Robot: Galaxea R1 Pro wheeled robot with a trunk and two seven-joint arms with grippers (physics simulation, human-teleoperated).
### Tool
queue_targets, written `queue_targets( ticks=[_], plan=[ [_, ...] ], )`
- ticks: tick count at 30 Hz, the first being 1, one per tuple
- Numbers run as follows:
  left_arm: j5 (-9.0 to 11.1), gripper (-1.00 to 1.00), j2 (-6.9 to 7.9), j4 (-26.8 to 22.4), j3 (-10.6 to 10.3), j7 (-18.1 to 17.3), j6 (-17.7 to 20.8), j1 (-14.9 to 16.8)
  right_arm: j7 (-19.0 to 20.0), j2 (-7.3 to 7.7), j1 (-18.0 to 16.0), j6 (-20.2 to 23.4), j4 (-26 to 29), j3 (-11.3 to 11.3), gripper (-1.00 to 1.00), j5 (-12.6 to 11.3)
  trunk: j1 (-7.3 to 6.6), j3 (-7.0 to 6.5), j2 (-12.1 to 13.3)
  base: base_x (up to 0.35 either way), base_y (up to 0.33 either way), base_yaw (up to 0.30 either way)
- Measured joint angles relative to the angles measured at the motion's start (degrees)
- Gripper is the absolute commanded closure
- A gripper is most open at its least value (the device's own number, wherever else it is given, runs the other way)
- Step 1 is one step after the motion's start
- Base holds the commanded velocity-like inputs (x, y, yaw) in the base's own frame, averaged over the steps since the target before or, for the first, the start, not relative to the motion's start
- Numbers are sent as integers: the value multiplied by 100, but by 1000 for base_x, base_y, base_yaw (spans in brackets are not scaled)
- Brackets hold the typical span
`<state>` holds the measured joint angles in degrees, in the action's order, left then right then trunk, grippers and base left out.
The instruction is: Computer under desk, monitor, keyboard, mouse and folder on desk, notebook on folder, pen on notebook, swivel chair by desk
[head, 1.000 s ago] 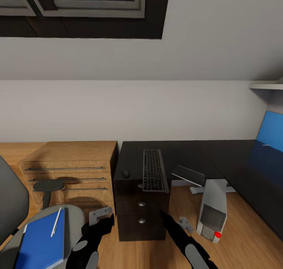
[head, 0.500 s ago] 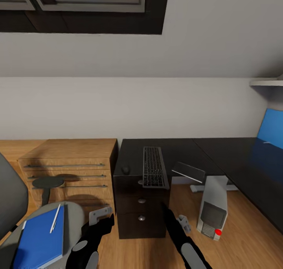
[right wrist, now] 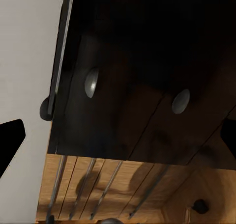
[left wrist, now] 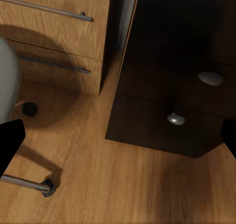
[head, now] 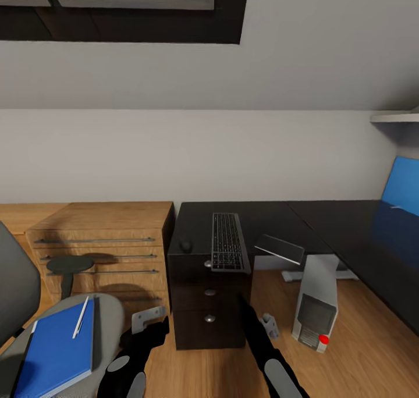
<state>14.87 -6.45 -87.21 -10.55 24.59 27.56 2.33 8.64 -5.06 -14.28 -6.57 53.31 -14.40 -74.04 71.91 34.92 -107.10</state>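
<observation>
Lower left of the head view: the swivel chair (head: 35, 322) carries a blue folder (head: 55, 348) flat on its seat, with the pen (head: 80, 317) lying on its upper right part. A notebook cannot be told apart from the folder here.

The left tool (head: 145, 323) hangs low at bottom centre-left, beside the seat's edge, with nothing between its fingers. In its wrist view the two dark fingertips sit at opposite edges of the frame, so it is spread wide.

Judgement: the step in hand looks like fetching the folder off the seat. The left arm is the nearer one. It should take the pen first or lift the folder level, since a tilt would let the pen roll off.

Behind the chair stands a light wooden dresser (head: 105, 241), close against the surface (head: 273, 220). The mouse (head: 185, 246) and the keyboard (head: 227, 242) lie side by side on the dark desk, above the drawer unit (head: 209, 311); the keyboard's near end overhangs the edge slightly. The free top beside the mouse is narrow, so placing will need care.

The right tool (head: 270, 325) hangs in front of the drawers, likewise spread and empty.

Right of centre, the monitor (head: 280, 248) sits on the surface at its front edge, above the computer (head: 317, 302) on the floor.
</observation>
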Motion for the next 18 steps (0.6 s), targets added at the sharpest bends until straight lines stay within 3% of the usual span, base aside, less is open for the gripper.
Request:
queue_targets(
  ticks=[5,7,14,18],
  plan=[
    [5,-100,-1,-10,15,0,0,0,11,-36,0,-3,2,0,-100,-194,43,36,-83,69,44,0],
    [217,-100,7,-46,-14,0,0,0,25,-40,0,-24,10,4,-100,-260,44,36,-82,78,54,0],
    [314,-100,24,-43,-33,-14,-1,0,302,-42,0,-62,87,14,-100,-285,44,36,-82,48,15,0],
    [322,-100,27,-37,-35,-23,-7,0,375,-42,0,-159,100,9,-100,-287,42,36,-82,224,2,0]
  ],
)
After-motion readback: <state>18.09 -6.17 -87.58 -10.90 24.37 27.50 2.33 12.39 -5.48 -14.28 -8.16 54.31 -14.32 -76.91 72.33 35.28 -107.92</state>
